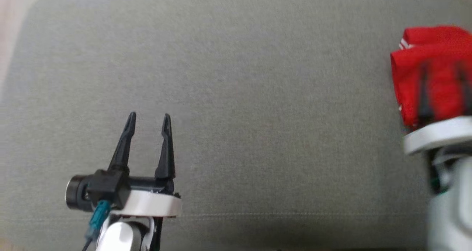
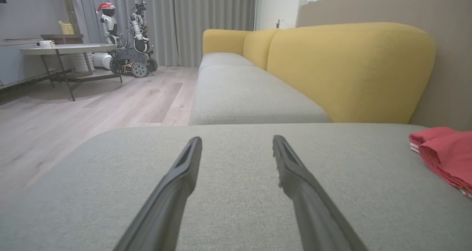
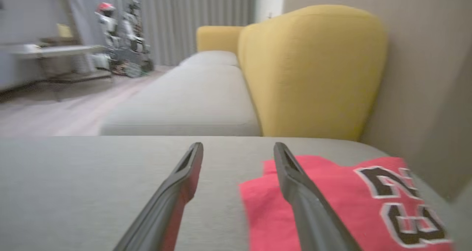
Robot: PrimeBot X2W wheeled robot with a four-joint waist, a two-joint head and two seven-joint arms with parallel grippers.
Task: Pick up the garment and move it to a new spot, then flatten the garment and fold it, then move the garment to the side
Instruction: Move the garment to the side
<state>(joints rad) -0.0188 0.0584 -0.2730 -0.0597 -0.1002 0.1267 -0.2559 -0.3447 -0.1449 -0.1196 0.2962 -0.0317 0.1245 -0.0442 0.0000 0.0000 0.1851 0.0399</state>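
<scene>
The right gripper (image 3: 238,145) hovers with its fingers spread and empty over the folded red garment (image 3: 339,192) at the grey cushion's (image 3: 92,177) right end, a jersey that looks light, limp and slidy, best pinched through all layers at a folded edge.

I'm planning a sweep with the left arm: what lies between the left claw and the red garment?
Nothing but bare grey cushion, as the head view shows, from the left claw to the garment.
</scene>
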